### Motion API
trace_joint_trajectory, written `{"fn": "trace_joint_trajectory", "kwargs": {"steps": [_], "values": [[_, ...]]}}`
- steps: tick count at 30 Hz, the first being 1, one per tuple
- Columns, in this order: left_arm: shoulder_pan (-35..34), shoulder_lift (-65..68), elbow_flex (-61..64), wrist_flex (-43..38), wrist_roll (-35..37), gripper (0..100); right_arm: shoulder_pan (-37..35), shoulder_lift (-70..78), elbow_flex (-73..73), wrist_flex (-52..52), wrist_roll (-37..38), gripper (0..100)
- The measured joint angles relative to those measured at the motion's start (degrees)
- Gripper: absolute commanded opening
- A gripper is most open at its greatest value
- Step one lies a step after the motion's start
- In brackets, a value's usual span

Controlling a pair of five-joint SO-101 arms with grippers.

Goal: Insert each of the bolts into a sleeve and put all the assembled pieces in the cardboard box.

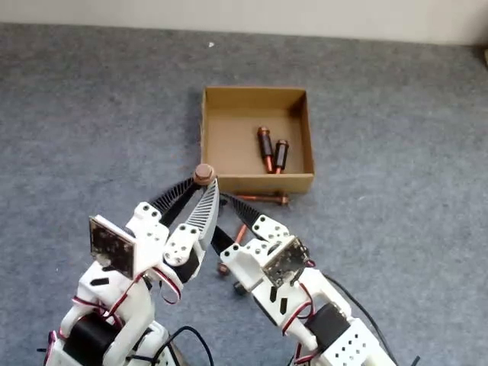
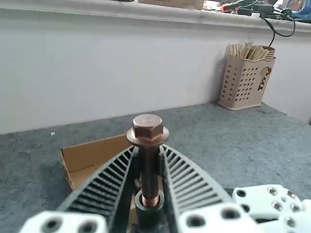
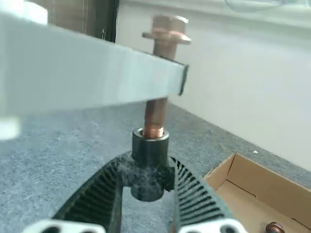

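A copper bolt [image 2: 147, 130] stands upright with its hex head on top, and my left gripper [image 2: 148, 151] is shut on its shaft. The shaft's lower end sits inside a black sleeve [image 3: 148, 158], which my right gripper [image 3: 147, 175] is shut on. From above, the bolt head [image 1: 203, 174] hovers just off the near left corner of the cardboard box [image 1: 216, 99], with the left gripper [image 1: 203, 181] over the right gripper [image 1: 220, 206]. Two assembled pieces [image 1: 272, 151] lie inside the box.
One loose bolt [image 1: 261, 198] lies along the box's near wall, and another [image 1: 241, 232] sits under the right arm. Small parts [image 1: 230, 276] rest on the carpet between the arms. A beige basket [image 2: 245, 75] of sticks stands by the white wall.
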Motion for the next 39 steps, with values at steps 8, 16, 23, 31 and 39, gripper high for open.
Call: {"fn": "trace_joint_trajectory", "kwargs": {"steps": [8,16,23,31,39], "values": [[0.35,0.18,0.00,2.37,-0.44,6,1.67,0.00,0.00,0.00,0.00,0.5],[0.44,0.09,0.00,9.05,-1.23,17,3.96,0.00,0.00,0.09,0.09,0.5],[0.44,0.18,0.00,9.58,-8.35,18,9.14,0.09,0.00,0.09,-3.78,0.5],[0.35,0.18,0.00,9.58,-14.42,13,15.56,0.09,0.00,5.10,-7.21,0.5],[-14.42,0.00,1.23,9.58,-18.37,9,19.34,0.09,0.00,7.47,-7.21,0.5]]}}
